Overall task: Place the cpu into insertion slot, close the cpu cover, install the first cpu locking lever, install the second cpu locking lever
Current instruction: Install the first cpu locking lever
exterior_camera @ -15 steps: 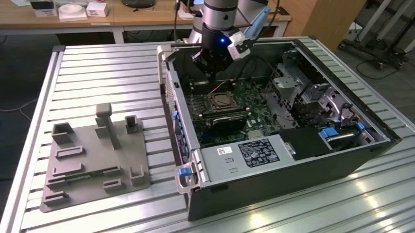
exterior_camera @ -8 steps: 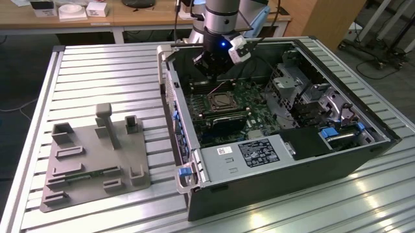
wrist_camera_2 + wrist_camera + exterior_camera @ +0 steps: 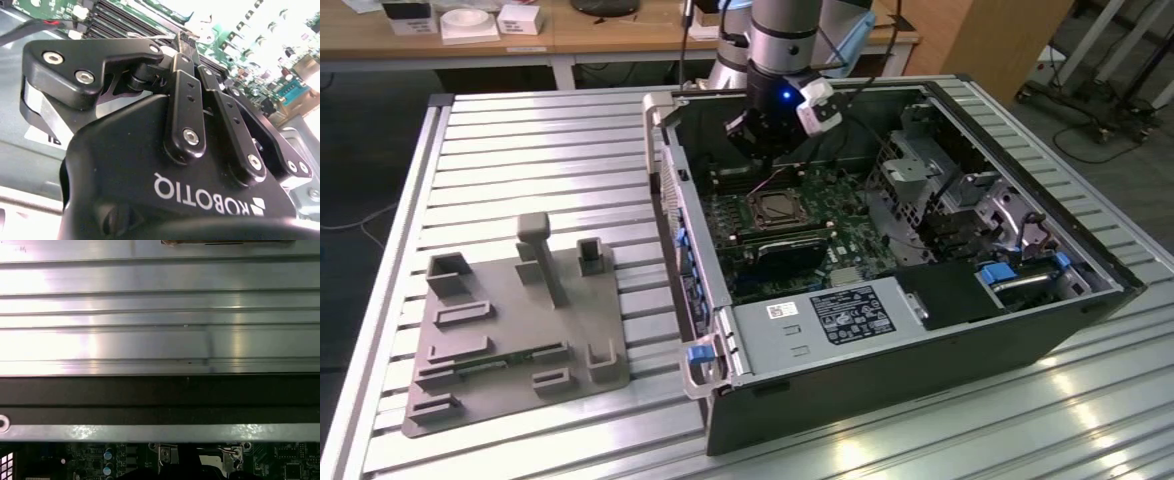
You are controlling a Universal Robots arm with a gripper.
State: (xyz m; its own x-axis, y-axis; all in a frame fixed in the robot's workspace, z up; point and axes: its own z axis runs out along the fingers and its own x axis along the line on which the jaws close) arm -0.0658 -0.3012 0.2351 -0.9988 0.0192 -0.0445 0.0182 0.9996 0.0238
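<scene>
In the exterior view my gripper (image 3: 767,152) hangs inside the open computer case (image 3: 1067,330), over the far part of the green board. It is just behind the insertion slot (image 3: 781,208), a square socket with a silvery rim and a dark centre. In the second wrist view the two black fingers (image 3: 186,95) of the gripper (image 3: 183,42) converge to a shut tip above the board, and nothing shows between them. A flat silvery frame lies on the socket. I cannot tell the cpu cover from the rim. The cpu is hidden or too small to make out.
The case lies on a slatted aluminium table (image 3: 520,150) (image 3: 150,315). A grey parts fixture (image 3: 520,320) with upright posts stands at the exterior view's left. Drive cages (image 3: 947,180) and a power supply (image 3: 841,315) crowd the case. Its black wall (image 3: 160,395) borders the board.
</scene>
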